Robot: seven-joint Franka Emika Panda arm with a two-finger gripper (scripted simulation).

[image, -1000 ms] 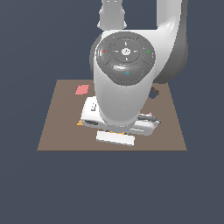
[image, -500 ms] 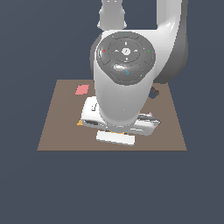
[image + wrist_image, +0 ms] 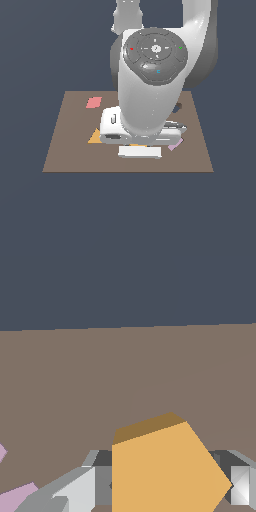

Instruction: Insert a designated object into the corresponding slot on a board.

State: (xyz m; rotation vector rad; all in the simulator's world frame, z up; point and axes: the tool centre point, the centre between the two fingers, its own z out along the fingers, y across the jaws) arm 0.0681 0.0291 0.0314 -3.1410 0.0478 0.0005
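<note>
The arm is shown low over the board [image 3: 65, 150], its bulk hiding most of the work area in the exterior view. In the wrist view the orange pentagon block [image 3: 165, 468] is seen directly between the two grey fingers [image 3: 75, 491] of the gripper [image 3: 160, 486], one finger lying at each flank of the block; the fingers appear closed to about the block's width, and the pads are gripping its sides, but whether the block is lifted or resting on the board cannot be told. A lilac piece [image 3: 17, 496] lies just beside one finger, and its edge is also visible just beside the hand in the exterior view [image 3: 175, 145]. An orange triangle [image 3: 94, 136] lies near the hand's other side, and a pink piece [image 3: 93, 102] lies well apart from it. A dark cut-out [image 3: 177, 106] is partly exposed beyond the arm; its outline is too hidden to be identified as the pentagon slot. The step in hand is judged to be lifting the block and carrying it toward the slot. It is best done with the pads seated squarely on opposite sides, so that no rotation is introduced. The lilac piece should not be nudged, and the block should be raised level before it is carried toward the slot.
</note>
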